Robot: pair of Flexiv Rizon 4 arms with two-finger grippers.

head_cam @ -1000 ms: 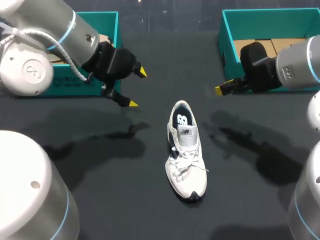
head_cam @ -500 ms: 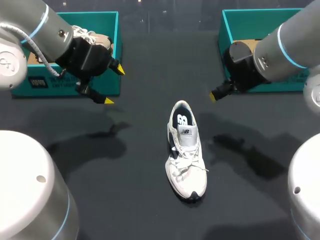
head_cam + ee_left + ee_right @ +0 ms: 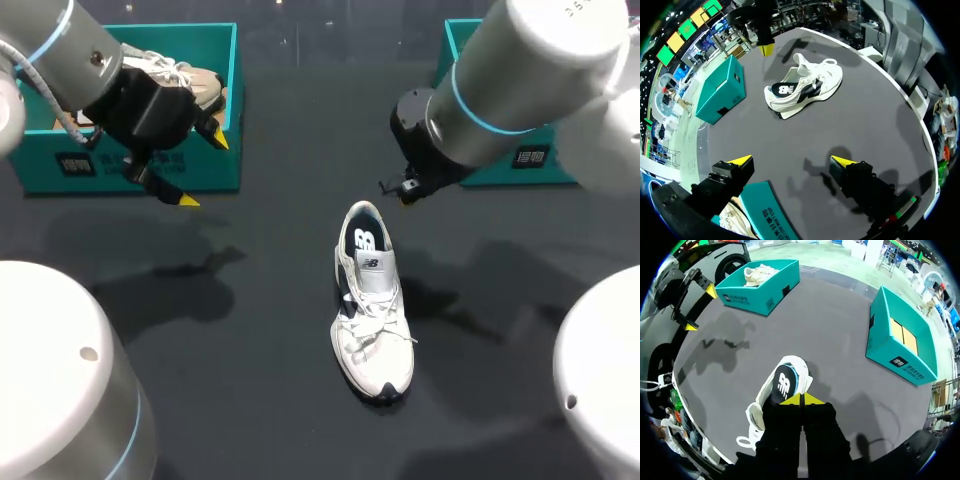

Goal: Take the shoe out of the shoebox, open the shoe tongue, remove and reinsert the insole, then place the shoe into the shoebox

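Sitting upright on its sole in the middle of the desk (image 3: pixel 250 380), the white shoe (image 3: pixel 370 300) is already out of its box and is set well apart from both boxes, heel end turned toward them. The left claw (image 3: pixel 791 160) is spread wide with nothing held, and it is parked by the left box (image 3: pixel 100 165). The right claw (image 3: pixel 801 400) is pinched shut on nothing, tips pressed together, near the shoe's heel end.

Handling-wise, the shoe is probably pretty light. The mesh upper and tongue can be expected to be soft and squishy, while the sole and heel cup should be stiffer. So the body is best gripped at the heel collar or across the sole's sides, and the tongue is best pinched at its top edge. The insole is likely thin and floppy, so it could get folded on reinsertion. The loose laces could get snagged too.

Count: two shoes are seen (the second shoe (image 3: pixel 760 273) is left inside the left box), two teal boxes (the right box (image 3: pixel 895 357) is shown with only cardboard inside), two claws.
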